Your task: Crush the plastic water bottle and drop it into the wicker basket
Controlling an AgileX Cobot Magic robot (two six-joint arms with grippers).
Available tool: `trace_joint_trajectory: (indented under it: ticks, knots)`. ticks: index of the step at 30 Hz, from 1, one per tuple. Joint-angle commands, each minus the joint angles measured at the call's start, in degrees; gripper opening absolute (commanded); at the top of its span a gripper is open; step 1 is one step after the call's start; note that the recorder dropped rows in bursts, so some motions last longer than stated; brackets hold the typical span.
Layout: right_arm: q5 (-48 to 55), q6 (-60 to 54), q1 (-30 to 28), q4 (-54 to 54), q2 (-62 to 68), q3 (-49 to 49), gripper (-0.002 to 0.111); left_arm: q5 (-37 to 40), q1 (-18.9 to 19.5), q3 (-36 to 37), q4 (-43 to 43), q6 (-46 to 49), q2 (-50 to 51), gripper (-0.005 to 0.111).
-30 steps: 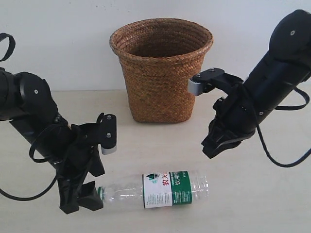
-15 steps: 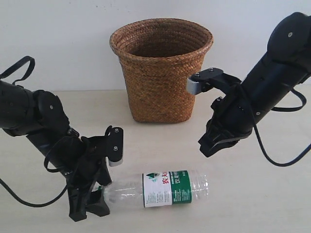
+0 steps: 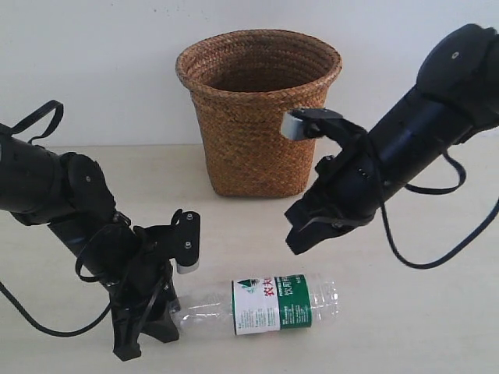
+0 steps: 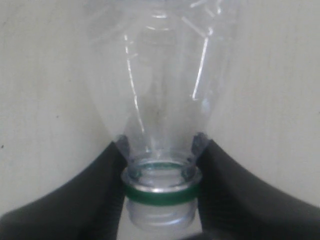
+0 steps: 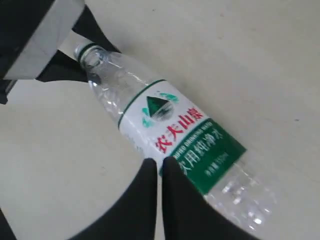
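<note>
The plastic water bottle (image 3: 284, 302) lies on its side on the table in front of the wicker basket (image 3: 257, 117), neck pointing left. My left gripper (image 3: 160, 315) is at the neck. In the left wrist view its black fingers (image 4: 100, 190) press both sides of the green cap ring, so the left gripper (image 4: 161, 145) is shut on the bottle (image 4: 160, 85). My right gripper (image 3: 300, 234) hangs above the bottle's label, apart from it. In the right wrist view the right gripper (image 5: 155, 162) is shut with nothing in it, over the green-and-white label of the bottle (image 5: 170, 125).
The basket stands upright at the back centre against a white wall. The pale tabletop (image 3: 421, 312) stretches to the right of the bottle. Black cables loop off both arms.
My left gripper moved down onto the bottle's neck, and the bottle shifted slightly right. My right arm swung left toward the bottle's label.
</note>
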Motion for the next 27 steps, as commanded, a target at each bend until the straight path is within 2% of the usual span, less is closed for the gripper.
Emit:
trace_joint_trajectory:
  ticks: [1,8,18,27]
  knots:
    - [-2.38,1.53,3.05,4.76,5.30,-0.21,0.000,0.66,-0.27,-0.20,-0.69,-0.47,0.05,0.004]
    - [-5.76,-1.03,5.80,5.47,10.94,-0.40,0.000,0.92,-0.27,-0.20,-0.69,-1.57,0.05,0.004]
    - [-6.23,1.08,5.93,1.71,19.26,-3.17,0.000,1.23,-0.27,-0.20,0.12,-1.76,0.05,0.004]
    - [-3.05,18.66,5.93,-16.22,25.89,-7.15,0.000,1.73,-0.27,-0.20,0.17,-1.76,0.05,0.004]
